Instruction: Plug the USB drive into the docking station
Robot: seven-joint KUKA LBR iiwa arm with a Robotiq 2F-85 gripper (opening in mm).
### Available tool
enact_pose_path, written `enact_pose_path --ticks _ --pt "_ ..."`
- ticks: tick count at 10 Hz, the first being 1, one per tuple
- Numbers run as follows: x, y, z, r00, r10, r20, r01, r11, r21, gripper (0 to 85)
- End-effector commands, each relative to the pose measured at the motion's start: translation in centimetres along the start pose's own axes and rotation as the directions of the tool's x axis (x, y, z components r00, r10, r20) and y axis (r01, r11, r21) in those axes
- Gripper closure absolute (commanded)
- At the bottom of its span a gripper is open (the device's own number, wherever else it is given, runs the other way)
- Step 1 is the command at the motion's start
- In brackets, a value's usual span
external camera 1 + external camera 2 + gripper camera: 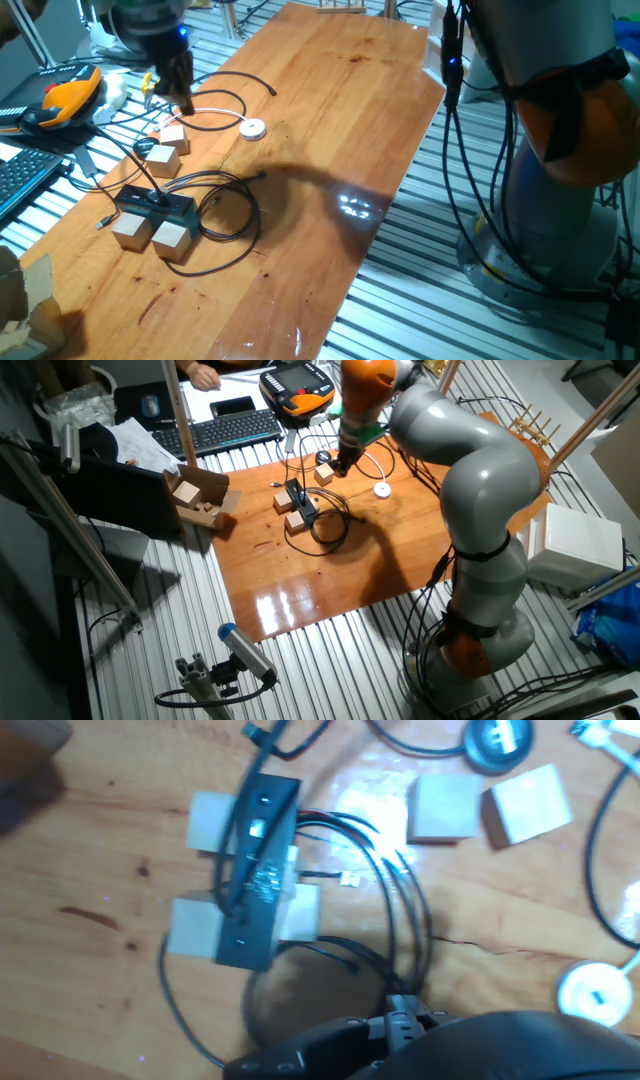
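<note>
The docking station (258,870) is a flat black box with thin black cables (400,920) plugged in. It lies among pale wooden cubes near the table's left edge (155,205) (300,502). My gripper (183,98) hangs above the table behind the station, near two more cubes (165,150). From the other side, the gripper (342,460) sits just beyond the station. Its dark fingers look close together, but blur hides whether they hold anything. In the hand view only a dark mass (400,1035) shows at the bottom edge. I cannot make out the USB drive.
A white round puck (253,128) on a white cable lies right of the gripper. An orange teach pendant (62,100) and a keyboard (230,430) sit past the table's left edge. Black cable loops (225,215) spread right of the station. The arm's base (560,150) stands at the right.
</note>
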State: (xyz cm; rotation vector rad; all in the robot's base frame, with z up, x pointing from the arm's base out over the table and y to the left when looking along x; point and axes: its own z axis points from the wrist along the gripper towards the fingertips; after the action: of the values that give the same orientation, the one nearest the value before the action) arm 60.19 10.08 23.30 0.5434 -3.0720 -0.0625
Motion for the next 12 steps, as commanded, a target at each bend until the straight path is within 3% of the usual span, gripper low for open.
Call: enact_pose_path --ticks 1,3,4,5,7,12 --pt "1.5 -3.8 -0.3 1.000 -0.001 0.006 0.001 1.000 -0.001 85.0" --pt "2.1 -4.2 -0.6 0.999 -0.004 0.040 0.004 1.000 0.014 85.0" --pt "2.3 -4.0 -0.8 0.999 -0.004 0.040 0.004 1.000 0.007 85.0" --pt "2.3 -3.8 -1.0 0.999 -0.004 0.033 0.005 1.000 -0.017 85.0" --pt "2.4 -3.4 -1.4 0.999 -0.007 0.039 0.008 1.000 -0.029 85.0" --pt "2.1 -3.1 -1.6 0.999 -0.012 0.038 0.013 0.999 -0.031 85.0"
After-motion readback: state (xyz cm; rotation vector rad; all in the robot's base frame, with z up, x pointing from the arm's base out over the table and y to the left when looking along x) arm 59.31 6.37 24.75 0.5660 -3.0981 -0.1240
